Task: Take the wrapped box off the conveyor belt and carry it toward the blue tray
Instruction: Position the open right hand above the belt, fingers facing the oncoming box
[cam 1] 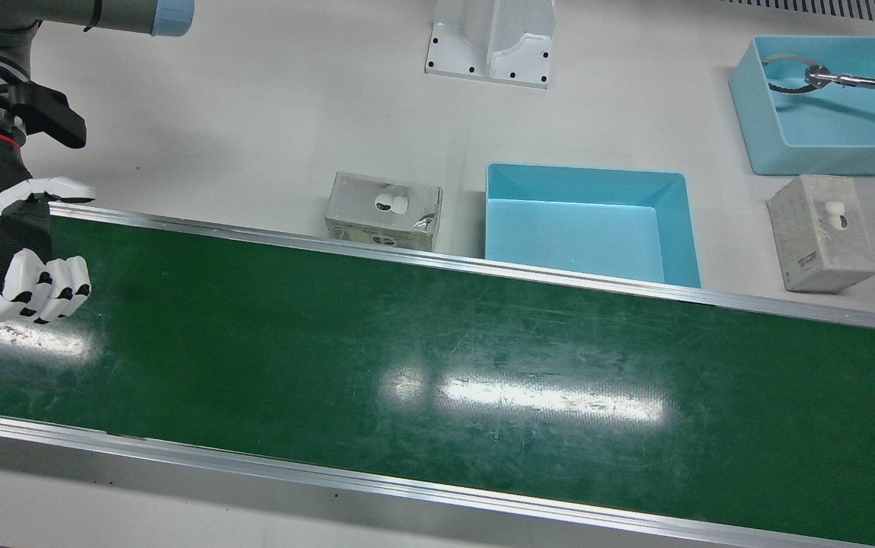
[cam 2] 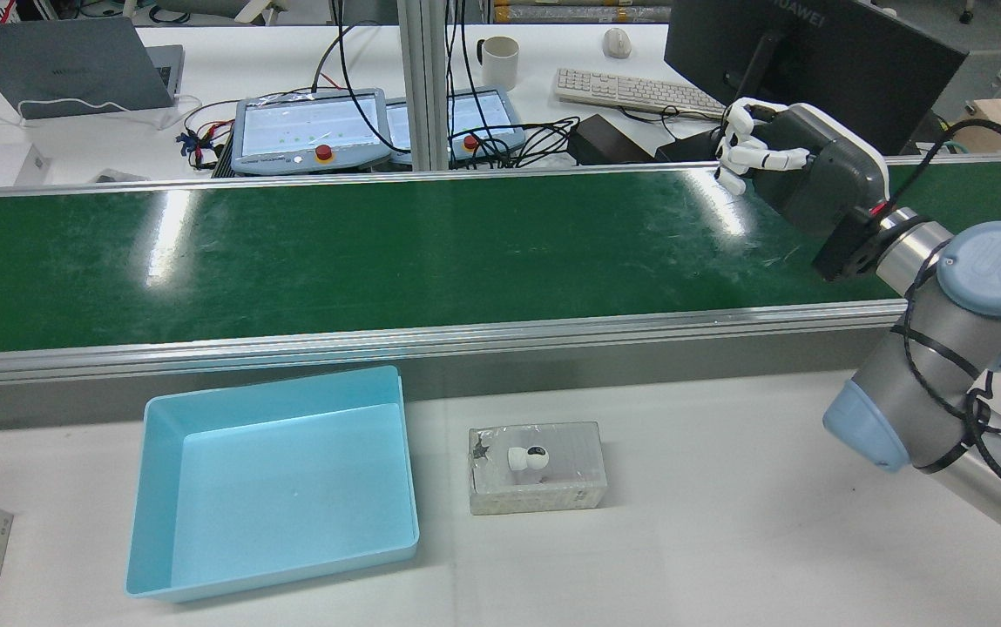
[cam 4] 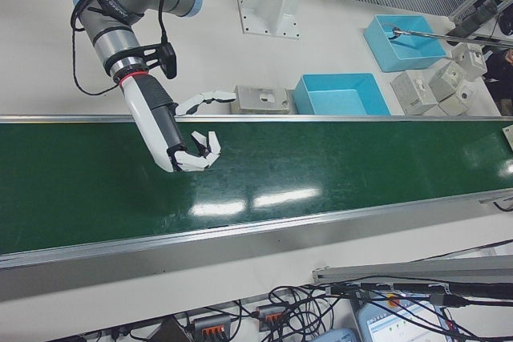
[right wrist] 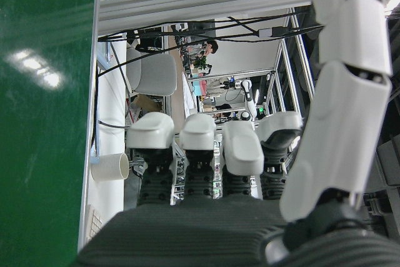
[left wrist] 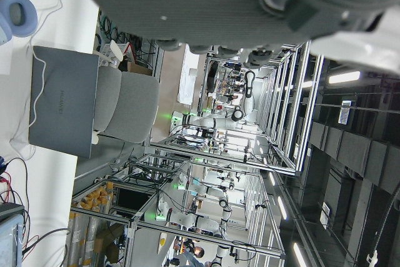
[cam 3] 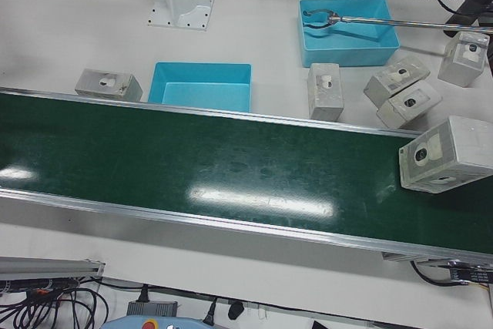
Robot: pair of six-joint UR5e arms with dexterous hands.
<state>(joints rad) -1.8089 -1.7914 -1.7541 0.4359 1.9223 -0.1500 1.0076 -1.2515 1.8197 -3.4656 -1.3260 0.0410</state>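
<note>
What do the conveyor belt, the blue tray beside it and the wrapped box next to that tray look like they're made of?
Conveyor belt: probably green rubber or PVC, semi-glossy; it mirrors the ceiling lights and shows fine scuffs.
Blue tray: looks like moulded plastic, smooth and even in colour, with thin walls and rounded corners.
Wrapped box: likely grey cardboard under clear film; the wrap glints and wrinkles at one corner.

right hand [cam 4: 188, 150]: black palm | white fingers [cam 1: 41, 285] | red wrist ring

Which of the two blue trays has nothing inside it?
The blue tray right beside the conveyor belt; the far tray holds a metal tool.
</note>
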